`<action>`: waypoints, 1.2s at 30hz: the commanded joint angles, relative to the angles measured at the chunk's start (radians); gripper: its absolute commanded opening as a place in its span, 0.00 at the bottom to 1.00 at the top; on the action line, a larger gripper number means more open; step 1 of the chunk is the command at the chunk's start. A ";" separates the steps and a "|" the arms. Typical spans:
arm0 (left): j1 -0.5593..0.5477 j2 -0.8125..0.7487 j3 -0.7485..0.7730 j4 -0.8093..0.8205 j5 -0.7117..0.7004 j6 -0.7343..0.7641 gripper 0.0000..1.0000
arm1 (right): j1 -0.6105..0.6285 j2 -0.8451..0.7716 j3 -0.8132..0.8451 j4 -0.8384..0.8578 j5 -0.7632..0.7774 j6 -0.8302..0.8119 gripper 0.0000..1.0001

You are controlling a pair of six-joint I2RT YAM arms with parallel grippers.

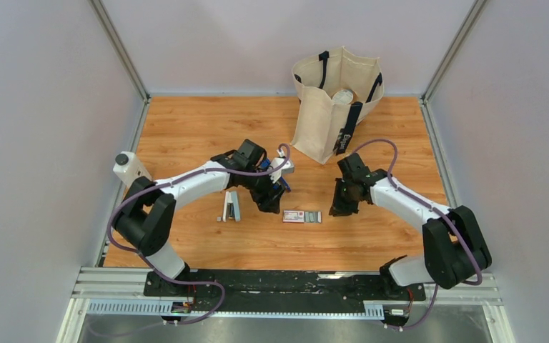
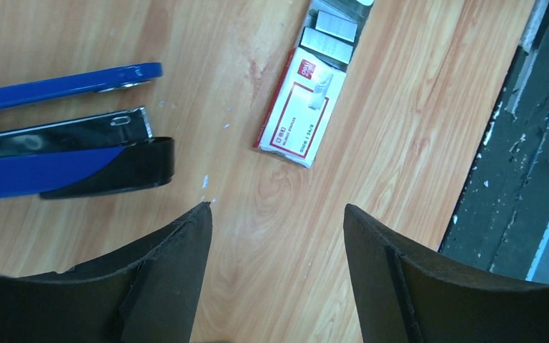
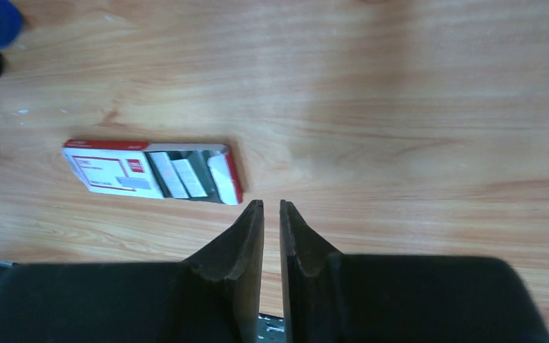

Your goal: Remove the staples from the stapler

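**A:** Where's the stapler [image 1: 231, 207] sitting right now?

**B:** It's lying flat on the wood-grain desk [image 1: 186, 128], left of the little red-and-white cardboard box [image 1: 294, 216] and not touching it. It's lying hinged open. The glossy blue top arm is splaying away from the shiny chrome rail, which is resting on the blue base with its rounded black tip. Nothing is touching it.

**A:** And the fingers?

**B:** The left fingers [image 2: 171, 271], matte black wedges, are hanging spread wide over bare desk near the stapler's black tip, gripping nothing. The right fingers [image 3: 246, 250] are sitting almost pressed together, with just a thin slit showing and nothing in it. They're hovering near the box's open end.

**A:** Box open?

**B:** Yeah, its tray is sticking out, with flat grey metallic staple strips [image 3: 179, 175] lying in it. A floppy beige canvas tote [image 1: 325, 121] with dark straps is standing at the back of the desk.
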 commanded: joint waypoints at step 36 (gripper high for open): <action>-0.185 0.143 -0.013 0.102 -0.388 0.027 0.73 | -0.257 0.052 -0.400 0.654 -0.509 0.171 0.16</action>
